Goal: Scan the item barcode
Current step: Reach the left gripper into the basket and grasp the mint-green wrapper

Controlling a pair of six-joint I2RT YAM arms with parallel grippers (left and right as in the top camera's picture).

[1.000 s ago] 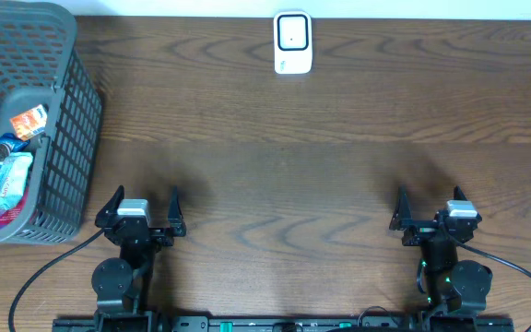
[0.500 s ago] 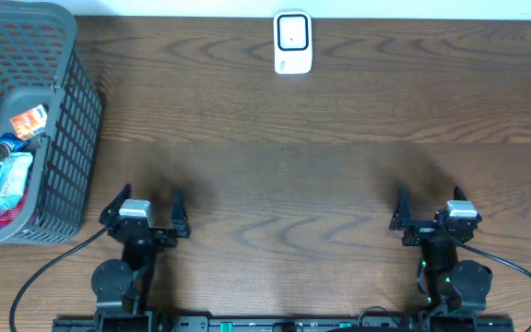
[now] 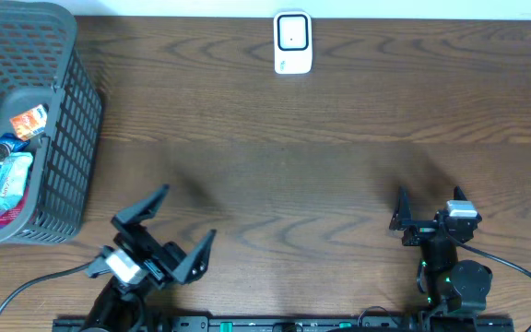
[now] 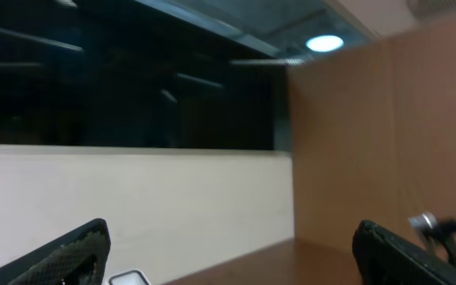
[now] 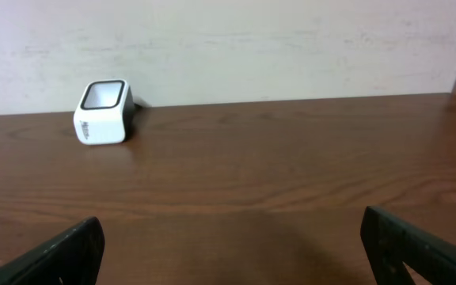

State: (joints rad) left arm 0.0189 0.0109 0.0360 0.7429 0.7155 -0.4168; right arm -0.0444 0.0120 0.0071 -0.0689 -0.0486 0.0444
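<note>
Items [image 3: 7, 171]: glossy packets heaped in a grey plastic lattice basket [image 3: 74, 111] at far left of the desk [image 3: 339, 148], well apart from both hands. Left hand [image 3: 187, 212] skewed, jaws spread, empty. White rounded scanner [image 3: 292, 42] far centre. Right hand [image 3: 429, 195] likewise released, empty. Desk dark woodgrain.
</note>
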